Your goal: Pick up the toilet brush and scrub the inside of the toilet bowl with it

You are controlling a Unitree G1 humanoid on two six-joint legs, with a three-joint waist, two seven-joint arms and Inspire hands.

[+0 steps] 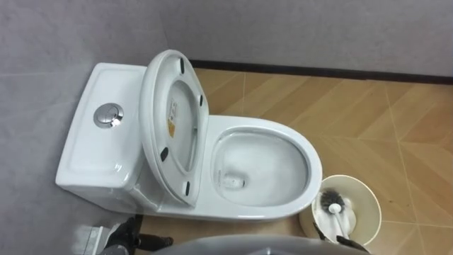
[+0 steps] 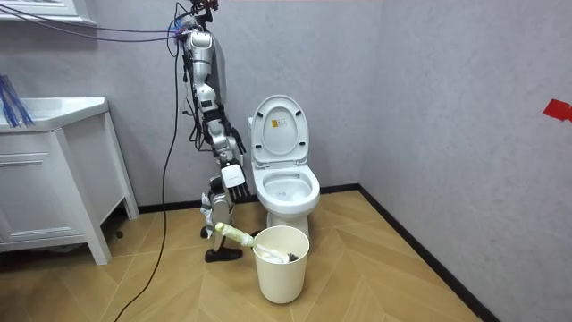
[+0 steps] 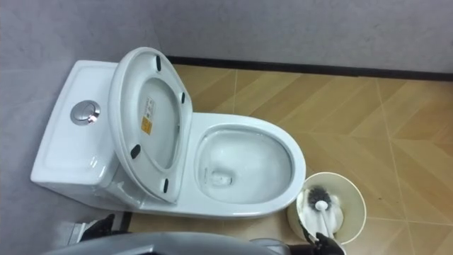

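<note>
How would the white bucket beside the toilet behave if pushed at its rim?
The bucket looks light, holding just the brush, so it would probably slide on the smooth floor. Being tall with a narrower base, it might tip, then roll.

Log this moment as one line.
toilet lid: up | brush: head in bucket beside bowl | right hand: at handle | left hand: by tank

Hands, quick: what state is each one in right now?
Left hand: cannot be told.
Right hand: open at the toilet brush, whose head sits in the bucket.
</note>
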